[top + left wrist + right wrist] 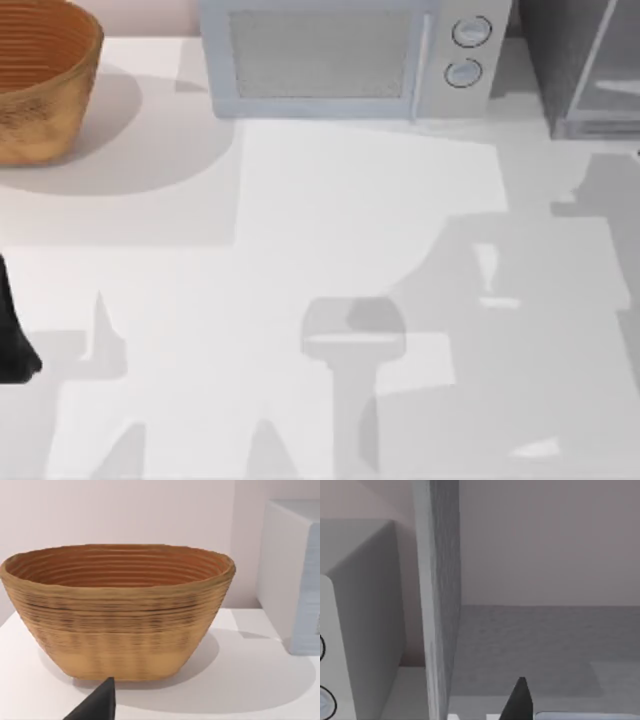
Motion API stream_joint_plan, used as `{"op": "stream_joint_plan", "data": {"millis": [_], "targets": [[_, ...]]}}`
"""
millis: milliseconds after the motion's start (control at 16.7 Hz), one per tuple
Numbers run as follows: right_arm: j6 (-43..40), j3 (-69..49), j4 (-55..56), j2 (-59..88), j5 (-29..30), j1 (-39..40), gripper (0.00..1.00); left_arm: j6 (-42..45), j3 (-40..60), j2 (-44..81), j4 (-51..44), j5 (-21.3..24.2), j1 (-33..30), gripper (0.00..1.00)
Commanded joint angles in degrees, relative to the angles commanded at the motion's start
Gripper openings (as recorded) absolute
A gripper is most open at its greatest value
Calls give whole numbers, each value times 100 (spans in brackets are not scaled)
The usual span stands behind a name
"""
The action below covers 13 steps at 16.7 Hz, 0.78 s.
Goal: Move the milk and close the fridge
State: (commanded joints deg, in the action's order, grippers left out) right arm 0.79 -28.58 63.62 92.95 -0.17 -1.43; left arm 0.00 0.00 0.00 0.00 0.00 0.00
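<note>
The fridge [556, 62] stands at the table's back right corner, dark grey with a light grey frame and a pale translucent door [612, 70]. In the right wrist view my right gripper [518, 702] is close in front of the fridge, beside its speckled side wall [439, 605]. That view looks into the grey interior [530, 645]. The milk is out of view. My left arm [14, 340] is parked at the table's left edge, and my left gripper [98, 704] faces the basket.
A woven brown basket [40, 80] sits at the back left, seen large as the basket [117, 610] in the left wrist view. A light grey microwave [340, 55] with two round dials stands at the back centre, right next to the fridge.
</note>
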Motion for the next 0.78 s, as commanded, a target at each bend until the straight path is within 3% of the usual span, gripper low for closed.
{"op": "stream_joint_plan", "data": {"millis": [480, 780], "targets": [[-35, -3228, -247, 2853, -634, -582, 0, 0, 0, 0, 0, 0, 0, 100], [-42, -4278, -526, 3844, -1001, -987, 0, 0, 0, 0, 0, 0, 0, 100]]}}
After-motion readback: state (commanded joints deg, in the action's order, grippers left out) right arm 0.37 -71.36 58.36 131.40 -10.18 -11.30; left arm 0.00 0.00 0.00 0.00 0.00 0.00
